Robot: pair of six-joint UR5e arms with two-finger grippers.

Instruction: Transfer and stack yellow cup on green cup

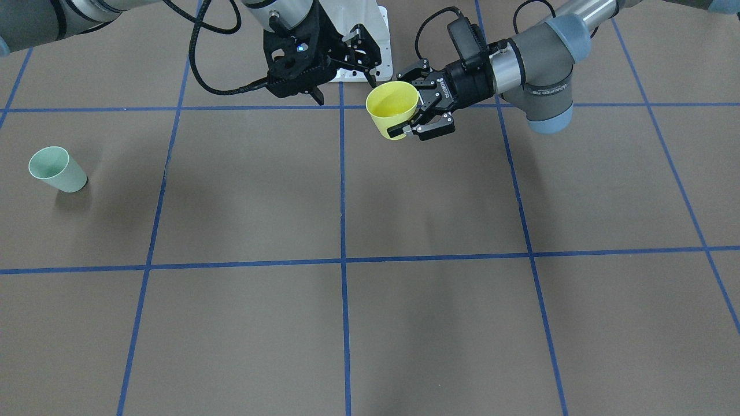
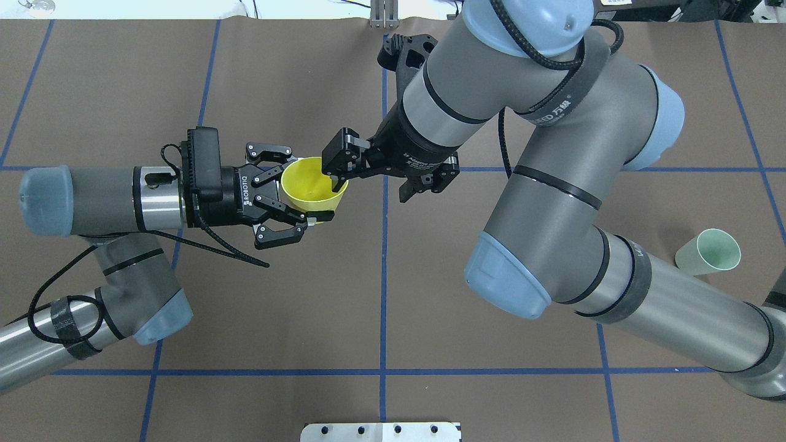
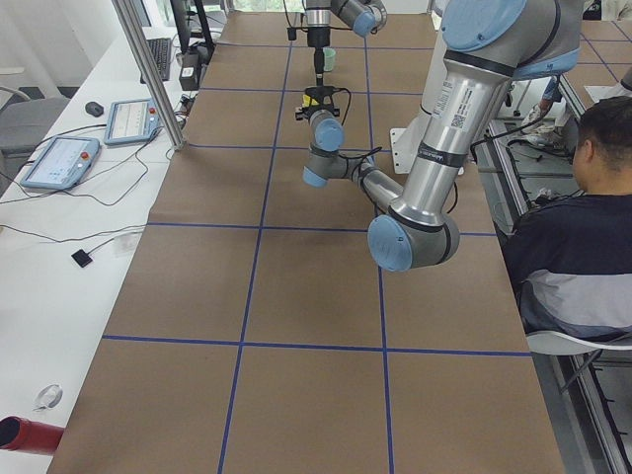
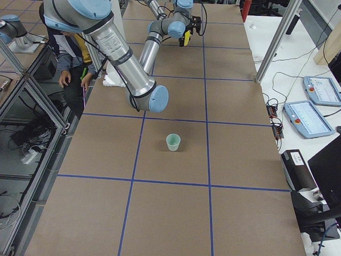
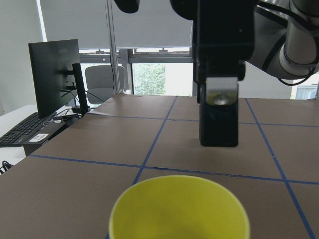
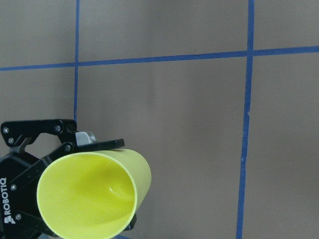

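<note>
My left gripper [image 2: 307, 189] is shut on the yellow cup [image 2: 312, 183] and holds it above the table near the middle, its mouth turned up and sideways. The cup also shows in the front view [image 1: 393, 107], with the left gripper [image 1: 400, 104] around it. My right gripper [image 2: 371, 189] is open and empty right beside the cup, one finger [image 5: 218, 102] hanging just over its rim. The right wrist view shows the cup [image 6: 92, 194] at lower left. The green cup [image 2: 707, 252] [image 1: 58, 169] stands alone on the table on my right, far from both grippers.
Blue tape lines [image 2: 383, 288] divide the brown table into squares. A white mounting plate [image 2: 381, 431] lies at the robot's edge. An operator [image 3: 583, 232] sits beside the table. My right arm's elbow [image 2: 522, 270] spans the area between the cups.
</note>
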